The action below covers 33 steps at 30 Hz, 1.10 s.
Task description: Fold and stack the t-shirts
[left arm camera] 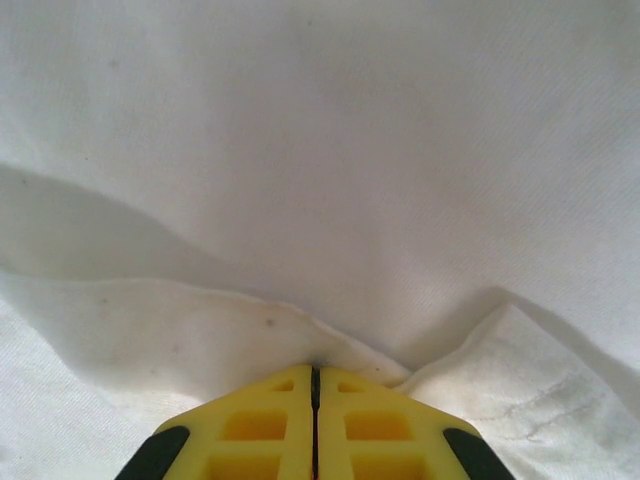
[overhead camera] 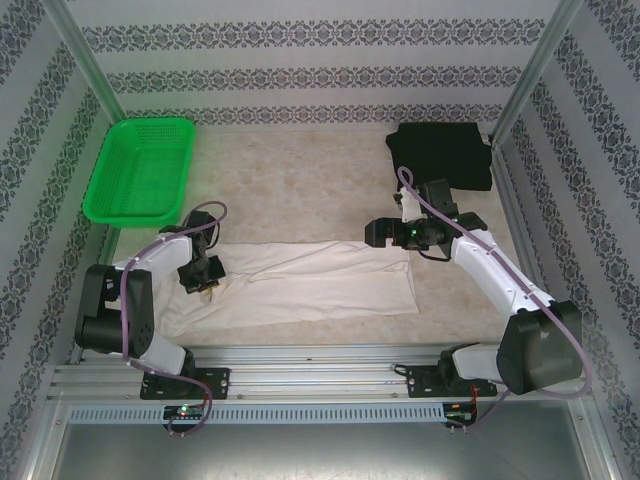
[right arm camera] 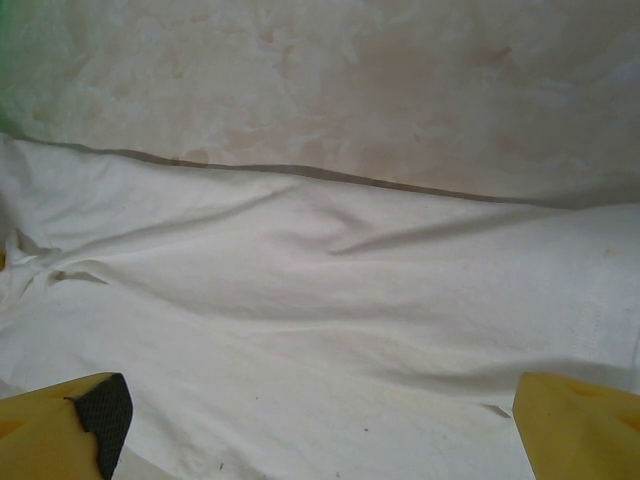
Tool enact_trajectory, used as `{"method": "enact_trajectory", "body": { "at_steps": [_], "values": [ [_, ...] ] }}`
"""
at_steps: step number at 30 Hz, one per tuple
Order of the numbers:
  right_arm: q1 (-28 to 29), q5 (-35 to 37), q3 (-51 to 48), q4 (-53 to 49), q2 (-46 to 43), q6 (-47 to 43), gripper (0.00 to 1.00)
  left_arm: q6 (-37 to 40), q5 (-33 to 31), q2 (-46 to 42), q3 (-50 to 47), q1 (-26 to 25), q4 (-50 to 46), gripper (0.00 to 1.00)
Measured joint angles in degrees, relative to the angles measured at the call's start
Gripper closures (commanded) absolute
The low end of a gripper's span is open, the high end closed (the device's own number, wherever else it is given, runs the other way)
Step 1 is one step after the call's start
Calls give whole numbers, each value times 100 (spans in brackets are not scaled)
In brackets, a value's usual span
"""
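The white t-shirt [overhead camera: 300, 285] lies as a long folded strip across the near half of the table. My left gripper [overhead camera: 205, 277] sits on its left end. In the left wrist view the yellow fingers [left arm camera: 280, 420] are pressed together, and a raised fold of the white t-shirt [left arm camera: 330, 200] is pinched at the left gripper [left arm camera: 314, 368] tips. My right gripper [overhead camera: 385, 232] hovers over the strip's far right edge. It stands open [right arm camera: 320, 410] above the white t-shirt [right arm camera: 320, 300], holding nothing. The black t-shirt [overhead camera: 440, 155] lies folded at the back right.
A green mesh basket [overhead camera: 140, 170] stands at the back left. Bare beige table [overhead camera: 300, 180] stretches between the basket and the black shirt, and also shows beyond the cloth's edge [right arm camera: 350, 80]. Metal frame posts [overhead camera: 520, 90] flank the workspace.
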Motion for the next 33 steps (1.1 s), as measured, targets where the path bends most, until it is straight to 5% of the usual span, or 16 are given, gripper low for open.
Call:
{"method": "enact_trajectory", "body": {
  "at_steps": [14,21,33],
  "values": [
    [0,-42,13,0,76,-7,2,-398,-133,-1198,-645,0,-26,99],
    [-13,-92,103,4,175,-13,2,-855,-175,-1786,-946,0,-7,84],
    [-190,-254,170,-2,280,-120,2,-863,-297,-975,-590,0,90,74]
  ]
}}
